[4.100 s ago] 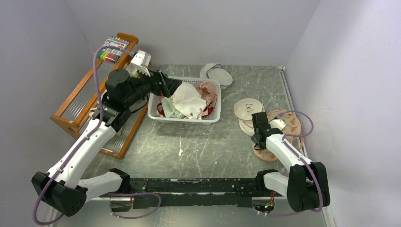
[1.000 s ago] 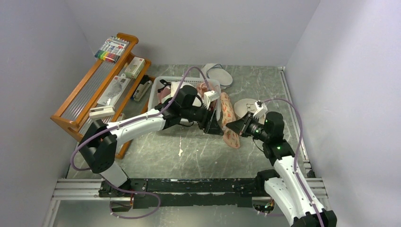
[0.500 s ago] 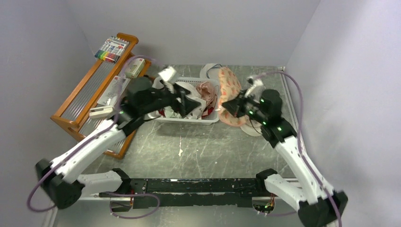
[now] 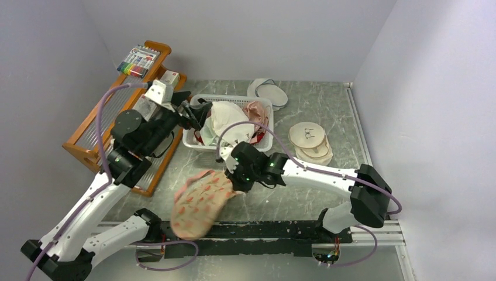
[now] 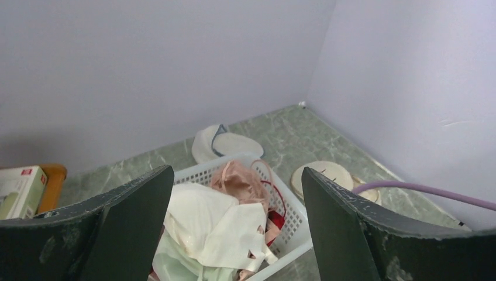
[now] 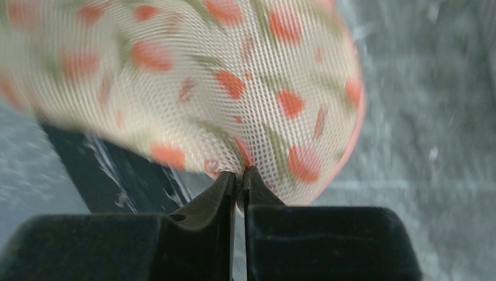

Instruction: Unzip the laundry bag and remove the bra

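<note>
You can read no word or number here. The white box (image 5: 17, 186), far left, bears an unreadable red mark; the round white pouch (image 4: 308, 135), right, bears a small dark drawing.

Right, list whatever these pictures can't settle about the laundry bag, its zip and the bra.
Bra: a pink one shows in the basket; if another is inside the laundry bag, the printed mesh hides it.
Zip: too small in the top view, blurred in the right wrist view; open or closed, cannot tell.
Basket bottom: covered by the white garment in the top and left wrist views.
</note>
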You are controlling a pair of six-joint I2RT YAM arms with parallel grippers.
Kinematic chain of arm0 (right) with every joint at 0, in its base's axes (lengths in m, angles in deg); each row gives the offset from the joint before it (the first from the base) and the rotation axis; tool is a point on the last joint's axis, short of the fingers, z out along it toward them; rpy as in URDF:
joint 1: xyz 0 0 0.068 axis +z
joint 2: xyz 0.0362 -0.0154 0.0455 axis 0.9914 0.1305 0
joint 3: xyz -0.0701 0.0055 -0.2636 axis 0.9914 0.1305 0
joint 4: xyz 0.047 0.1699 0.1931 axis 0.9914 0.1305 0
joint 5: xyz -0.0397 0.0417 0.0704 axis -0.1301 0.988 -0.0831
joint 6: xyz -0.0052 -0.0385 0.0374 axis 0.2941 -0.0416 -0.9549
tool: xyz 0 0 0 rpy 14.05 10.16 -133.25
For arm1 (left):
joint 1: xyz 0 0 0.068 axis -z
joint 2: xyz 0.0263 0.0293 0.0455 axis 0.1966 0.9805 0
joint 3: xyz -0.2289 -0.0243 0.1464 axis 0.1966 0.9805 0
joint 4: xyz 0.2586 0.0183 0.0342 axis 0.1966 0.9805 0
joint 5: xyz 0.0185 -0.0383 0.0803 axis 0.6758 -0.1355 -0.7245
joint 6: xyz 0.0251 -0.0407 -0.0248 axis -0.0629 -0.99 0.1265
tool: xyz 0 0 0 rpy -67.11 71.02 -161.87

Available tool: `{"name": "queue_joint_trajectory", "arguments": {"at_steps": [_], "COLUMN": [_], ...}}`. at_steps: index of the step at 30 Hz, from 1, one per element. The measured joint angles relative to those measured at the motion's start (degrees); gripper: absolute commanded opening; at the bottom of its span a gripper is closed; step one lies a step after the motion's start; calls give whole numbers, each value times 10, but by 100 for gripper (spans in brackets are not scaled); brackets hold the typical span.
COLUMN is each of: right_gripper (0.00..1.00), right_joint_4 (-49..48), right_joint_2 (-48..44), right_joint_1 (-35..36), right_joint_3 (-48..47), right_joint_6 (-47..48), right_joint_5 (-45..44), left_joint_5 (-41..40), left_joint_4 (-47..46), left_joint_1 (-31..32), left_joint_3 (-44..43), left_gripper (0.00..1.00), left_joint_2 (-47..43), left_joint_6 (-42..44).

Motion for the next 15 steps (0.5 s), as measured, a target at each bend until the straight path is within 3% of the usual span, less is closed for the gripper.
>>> {"name": "queue_joint_trajectory", "arguments": {"at_steps": [2,4,6,10,15], "right_gripper": [23,25,21,0,0], "right_joint_4": [10,9,5,-5,24], "right_joint_2": [-3,-10,-22,-46,-72], "right_joint_1": [-5,-7,-8,-15,-21], "right_joint_3": [39,63,74,79,82], "right_joint_6": [-3,-9,-16,-54,-162], "right_joint_5": [-32,-62,-86,-152,-230], "left_joint_5": [-5,-7,-6,-6,-5], "left_joint_4": [2,8,11,12,12], "left_joint_1": [-1,-1,-1,-1,-1], "left_joint_3": [0,0,0,0,0], "left_gripper": [92,92,92,92,92], "left_joint_2": [15,30,37,37,42], "left_joint_6": [0,-2,-2,-3,-9]}}
